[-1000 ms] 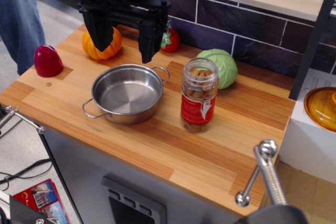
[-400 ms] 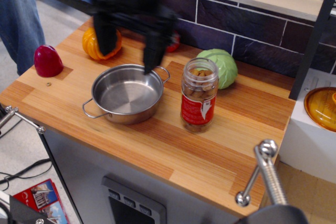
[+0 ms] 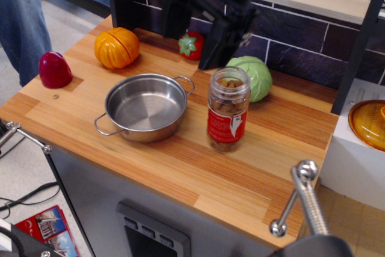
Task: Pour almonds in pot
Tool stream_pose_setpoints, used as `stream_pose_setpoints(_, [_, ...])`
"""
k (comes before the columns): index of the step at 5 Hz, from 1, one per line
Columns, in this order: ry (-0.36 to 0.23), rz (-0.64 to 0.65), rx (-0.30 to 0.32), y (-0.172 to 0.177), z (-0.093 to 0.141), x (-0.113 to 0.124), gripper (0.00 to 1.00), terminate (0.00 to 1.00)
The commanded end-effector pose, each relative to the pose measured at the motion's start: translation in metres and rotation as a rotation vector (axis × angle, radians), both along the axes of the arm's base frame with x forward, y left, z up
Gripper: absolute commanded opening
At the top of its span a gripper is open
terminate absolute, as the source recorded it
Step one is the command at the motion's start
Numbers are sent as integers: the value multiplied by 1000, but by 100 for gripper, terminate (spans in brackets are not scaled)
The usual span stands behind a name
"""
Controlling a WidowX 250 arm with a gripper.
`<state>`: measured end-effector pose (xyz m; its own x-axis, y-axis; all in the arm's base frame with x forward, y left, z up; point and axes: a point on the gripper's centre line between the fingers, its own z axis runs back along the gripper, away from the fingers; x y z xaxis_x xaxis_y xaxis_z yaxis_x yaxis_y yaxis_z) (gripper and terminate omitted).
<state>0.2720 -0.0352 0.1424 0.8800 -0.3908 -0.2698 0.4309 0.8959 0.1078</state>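
I see the shiny round steel pot mid-counter, open wood in front; the clear jar of almonds stands upright just right of it. My black gripper hangs above — fingers spread wide, holding nothing.

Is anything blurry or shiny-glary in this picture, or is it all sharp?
In the single observation view, the black gripper at the top looks slightly smeared; the shiny round steel pot carries soft reflections; the clear jar of brown almonds is sharp; the metal rod at bottom right is sharp, with bright glints.
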Motion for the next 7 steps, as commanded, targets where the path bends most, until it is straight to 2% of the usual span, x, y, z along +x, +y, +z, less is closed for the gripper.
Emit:
stream_pose_setpoints(1, [78, -225, 139, -38, 3, 27, 100, 0])
stream_pose_setpoints(2, [153, -273, 188, -52, -11, 36, 100, 0])
stream_pose_setpoints(3, [201, -339, 282, -69, -26, 41, 100, 0])
stream_pose_setpoints(4, [293, -372, 321, -75, -41, 47, 100, 0])
stream_pose_setpoints(5, [348, -393, 360, -73, -57, 39, 100, 0])
stream_pose_setpoints(7, [423, -429, 466, -56, -80, 54, 100, 0])
